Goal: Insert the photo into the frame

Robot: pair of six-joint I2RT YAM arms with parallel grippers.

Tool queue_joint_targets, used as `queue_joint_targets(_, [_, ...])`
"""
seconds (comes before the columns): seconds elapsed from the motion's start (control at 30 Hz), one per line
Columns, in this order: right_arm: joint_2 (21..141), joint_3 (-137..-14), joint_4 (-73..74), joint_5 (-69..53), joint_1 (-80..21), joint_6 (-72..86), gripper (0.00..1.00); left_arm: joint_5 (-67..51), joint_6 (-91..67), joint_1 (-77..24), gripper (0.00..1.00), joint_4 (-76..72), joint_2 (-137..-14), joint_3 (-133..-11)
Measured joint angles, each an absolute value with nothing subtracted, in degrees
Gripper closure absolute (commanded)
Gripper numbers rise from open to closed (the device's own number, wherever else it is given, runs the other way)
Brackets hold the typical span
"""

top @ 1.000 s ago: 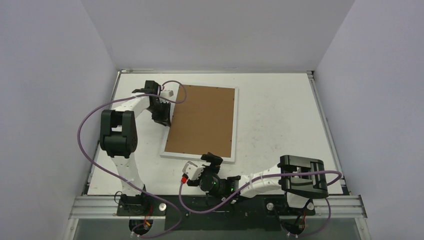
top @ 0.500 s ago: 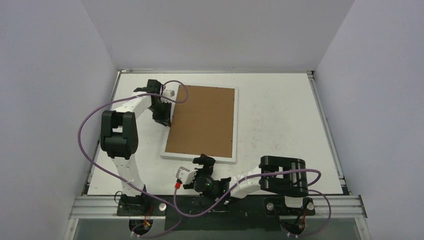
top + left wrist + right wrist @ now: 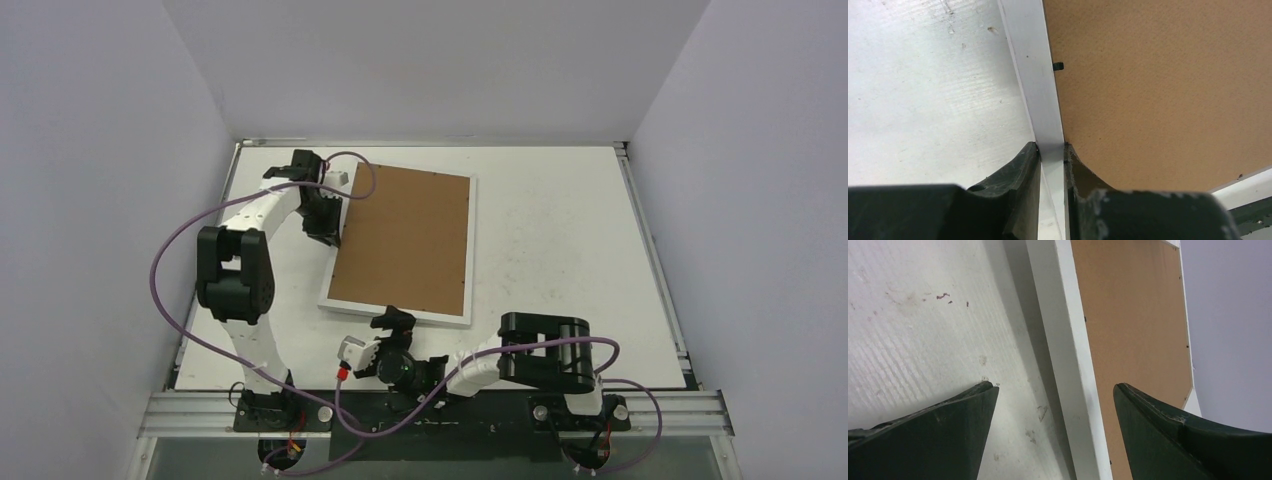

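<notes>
We saw the large rectangular picture frame with a narrow white border [image 3: 472, 250] lying with its left side lifted off the white table [image 3: 560, 230], left of centre toward the far edge. A plain brown backing board [image 3: 405, 240] filled its middle. The left tool [image 3: 1050, 150] was clenched on the frame's left border, one finger on each side. The right tool [image 3: 1055, 385] stood released, jaws wide, straddling the frame's near border.

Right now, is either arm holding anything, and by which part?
Left fingers pinch the frame by its white left long border. Right fingers are open astride the near border, holding nothing.
</notes>
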State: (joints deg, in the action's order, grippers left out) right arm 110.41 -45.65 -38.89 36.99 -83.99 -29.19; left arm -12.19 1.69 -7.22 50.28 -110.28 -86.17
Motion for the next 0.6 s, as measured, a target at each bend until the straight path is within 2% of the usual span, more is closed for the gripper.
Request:
queue_joint_targets(0.33, [116.2,-49.08,-46.22,40.18,-83.22,-33.21,0.1,-11.68,1.69,-7.84,1.0,52.29,-108.16,-86.65])
queue_joint_targets(0.53, [120.66,-50.89,-55.66,45.01,-82.67,-38.59,0.0,-11.35,1.69,-7.97,1.0,53.01,-108.16,-86.65])
queue_joint_targets(0.6, [121.78,-51.42,-58.13,46.24,-82.56,-40.23,0.08,-11.25,1.69,-8.05,1.0,53.17,-108.12,-86.65])
